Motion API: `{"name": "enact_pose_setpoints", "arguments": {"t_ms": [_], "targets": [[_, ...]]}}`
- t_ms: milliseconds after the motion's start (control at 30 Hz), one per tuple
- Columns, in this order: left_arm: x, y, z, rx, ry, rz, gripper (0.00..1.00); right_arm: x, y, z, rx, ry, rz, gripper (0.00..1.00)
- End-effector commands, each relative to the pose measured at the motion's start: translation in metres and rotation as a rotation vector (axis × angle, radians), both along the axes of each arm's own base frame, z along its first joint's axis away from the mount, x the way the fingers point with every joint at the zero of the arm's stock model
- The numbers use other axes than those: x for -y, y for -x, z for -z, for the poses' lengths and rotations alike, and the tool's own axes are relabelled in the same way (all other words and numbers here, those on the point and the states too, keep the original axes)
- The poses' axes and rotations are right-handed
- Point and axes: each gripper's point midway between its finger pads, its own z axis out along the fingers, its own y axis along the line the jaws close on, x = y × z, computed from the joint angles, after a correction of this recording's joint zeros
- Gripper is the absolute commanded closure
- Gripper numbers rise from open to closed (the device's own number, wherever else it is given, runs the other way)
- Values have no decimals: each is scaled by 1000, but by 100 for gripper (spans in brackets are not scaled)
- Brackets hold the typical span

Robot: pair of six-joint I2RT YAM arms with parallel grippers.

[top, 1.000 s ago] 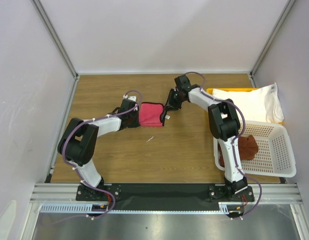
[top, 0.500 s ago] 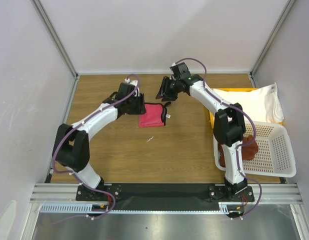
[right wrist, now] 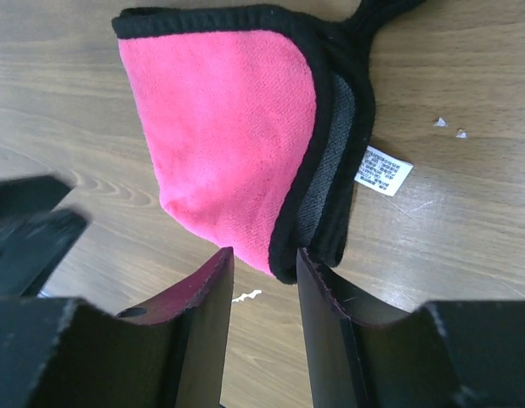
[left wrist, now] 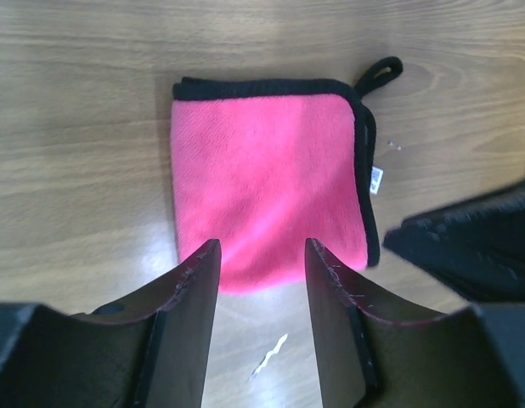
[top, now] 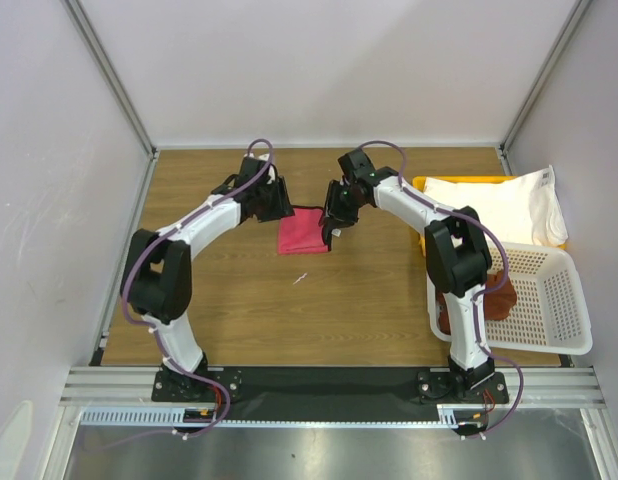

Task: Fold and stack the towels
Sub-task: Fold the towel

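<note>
Both left gripper (left wrist: 261, 246) and right gripper (right wrist: 262, 252) flank pink towel (left wrist: 267, 178).

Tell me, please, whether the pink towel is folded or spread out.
Folded: the pink towel is a compact rectangle, and the right wrist view shows layered black-trimmed edges.

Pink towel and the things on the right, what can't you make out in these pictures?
Right wrist view: the pink towel has a label whose print is too small to read.
Top view: the reddish-brown towel in the basket is partly hidden by the right arm.
Top view: the yellow tray is almost wholly covered by the white towel.
All views: the pink towel's inner layers, hidden by its top fold.
</note>
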Motion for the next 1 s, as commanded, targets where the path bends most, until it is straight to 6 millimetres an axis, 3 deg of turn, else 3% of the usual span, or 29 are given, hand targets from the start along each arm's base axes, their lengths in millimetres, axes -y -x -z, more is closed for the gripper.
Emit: {"name": "enact_pose_setpoints", "arguments": {"t_ms": [0, 300, 467, 567, 700, 967], "targets": [[21, -32, -16, 56, 102, -20, 51, -2, -8, -13, 61, 2, 7, 58], [23, -68, 19, 59, 85, -86, 58, -4, 0, 7, 28, 18, 0, 59], [22, -76, 36, 53, 85, -120, 63, -5, 2, 19, 3, 32, -6, 61], [21, -76, 49, 30, 87, -139, 65, -3, 3, 23, -6, 43, -6, 67], [18, -77, 63, -3, 106, -171, 68, 0, 9, 28, -22, 60, -13, 85], [14, -81, 73, -29, 127, -209, 69, 21, 32, 49, -75, 114, -2, 100]]}}
